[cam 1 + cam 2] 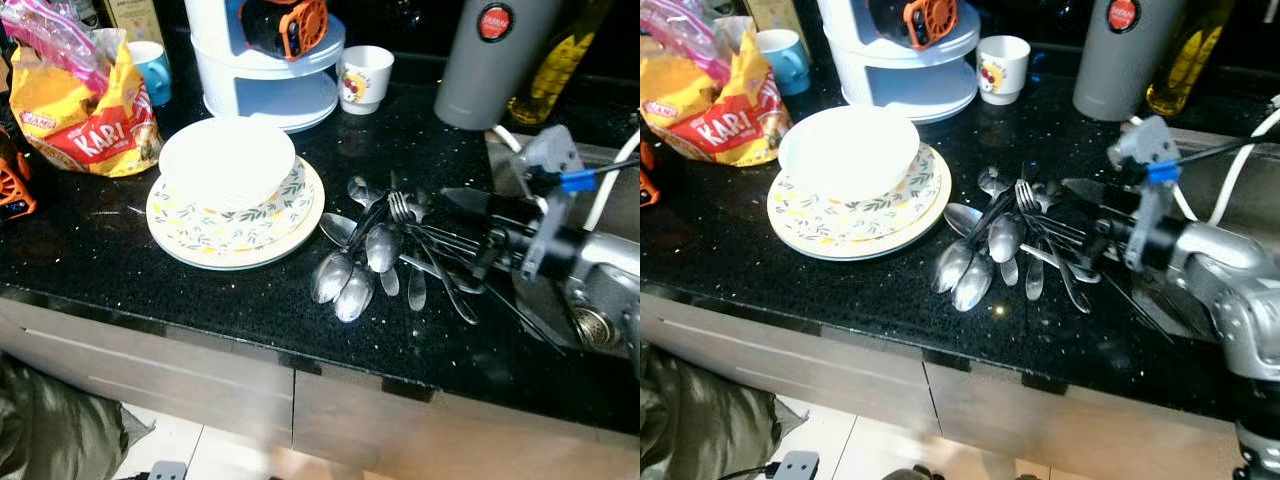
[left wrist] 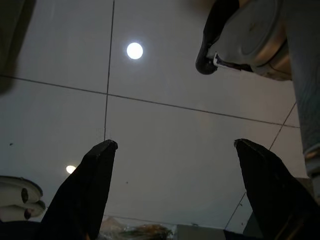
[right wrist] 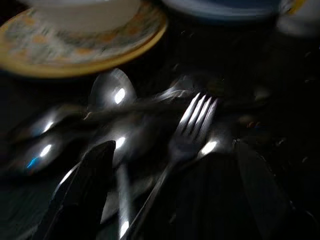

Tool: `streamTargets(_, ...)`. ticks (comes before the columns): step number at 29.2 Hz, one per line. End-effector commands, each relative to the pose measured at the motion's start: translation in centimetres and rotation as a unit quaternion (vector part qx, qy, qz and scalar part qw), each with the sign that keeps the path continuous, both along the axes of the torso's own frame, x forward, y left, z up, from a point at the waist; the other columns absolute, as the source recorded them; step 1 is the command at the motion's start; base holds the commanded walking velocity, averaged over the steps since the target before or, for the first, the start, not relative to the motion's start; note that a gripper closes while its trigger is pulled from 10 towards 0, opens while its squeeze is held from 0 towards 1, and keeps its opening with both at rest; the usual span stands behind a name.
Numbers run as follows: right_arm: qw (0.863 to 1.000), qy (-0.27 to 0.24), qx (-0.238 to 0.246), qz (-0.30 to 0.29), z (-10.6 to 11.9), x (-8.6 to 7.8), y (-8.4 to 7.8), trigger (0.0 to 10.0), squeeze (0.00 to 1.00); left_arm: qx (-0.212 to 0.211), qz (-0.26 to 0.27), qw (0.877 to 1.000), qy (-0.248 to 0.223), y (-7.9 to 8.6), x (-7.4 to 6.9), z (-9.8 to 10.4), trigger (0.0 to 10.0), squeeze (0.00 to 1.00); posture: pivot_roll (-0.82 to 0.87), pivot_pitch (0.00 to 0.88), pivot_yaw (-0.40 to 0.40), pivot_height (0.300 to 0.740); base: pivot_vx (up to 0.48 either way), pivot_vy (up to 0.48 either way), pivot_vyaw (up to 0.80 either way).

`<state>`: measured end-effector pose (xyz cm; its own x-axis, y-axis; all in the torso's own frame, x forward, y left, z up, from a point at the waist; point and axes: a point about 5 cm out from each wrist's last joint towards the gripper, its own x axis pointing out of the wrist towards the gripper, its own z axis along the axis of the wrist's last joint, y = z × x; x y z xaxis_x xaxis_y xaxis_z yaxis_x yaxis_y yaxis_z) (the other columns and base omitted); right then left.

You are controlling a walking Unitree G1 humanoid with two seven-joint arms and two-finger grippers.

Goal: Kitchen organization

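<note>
Leftmost, yellow snack bag [image 1: 85, 115] on the black desk [image 1: 120, 270]. Next, white bowl [image 1: 227, 160] on stacked floral plates [image 1: 236, 222]. Then, pile of spoons and forks [image 1: 385, 250] on the desk beside the plates, bowls of the spoons shiny, one fork [image 3: 192, 127] tines-up on top. Right tool [image 1: 465, 235], arm stretched level from the sink side, fingers spread, tips over the pile's handles. Left tool [image 2: 175, 200], fingers spread, facing the floor.

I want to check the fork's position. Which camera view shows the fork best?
The right eye view: the fork lies sharp atop the pile of spoons. The left eye view shows it similarly. The right wrist view shows its tines close but blurred.
</note>
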<state>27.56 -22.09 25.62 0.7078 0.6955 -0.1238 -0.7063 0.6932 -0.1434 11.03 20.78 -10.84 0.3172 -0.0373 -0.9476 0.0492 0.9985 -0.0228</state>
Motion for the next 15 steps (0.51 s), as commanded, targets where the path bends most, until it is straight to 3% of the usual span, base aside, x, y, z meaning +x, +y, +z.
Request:
streamTargets(1, 1.000, -0.007, -0.001, 0.016, 0.5, -0.8, 0.0, 10.0, 0.00, -0.002, -0.004, 1.000, 0.018, -0.2, -1.0, -0.3, 10.0, 0.00, 0.00, 0.117, -0.017, 0.740, 0.000, 0.000, 0.00)
streamTargets(6, 1.000, -0.002, 0.020, 0.015, 0.9, -1.5, -0.6, 10.0, 0.00, -0.001, -0.010, 1.000, 0.020, -0.2, -1.1, -0.3, 10.0, 0.00, -0.01, 0.122, -0.018, 0.740, 0.000, 0.000, 0.00)
streamTargets(15, 0.999, 0.047, 0.002, -0.002, -0.4, -2.7, -2.9, 10.0, 0.00, -0.001, -0.016, 1.000, 0.019, -0.5, -1.0, -0.3, 10.0, 0.00, -0.01, 0.121, -0.023, 0.740, 0.000, 0.000, 0.00)
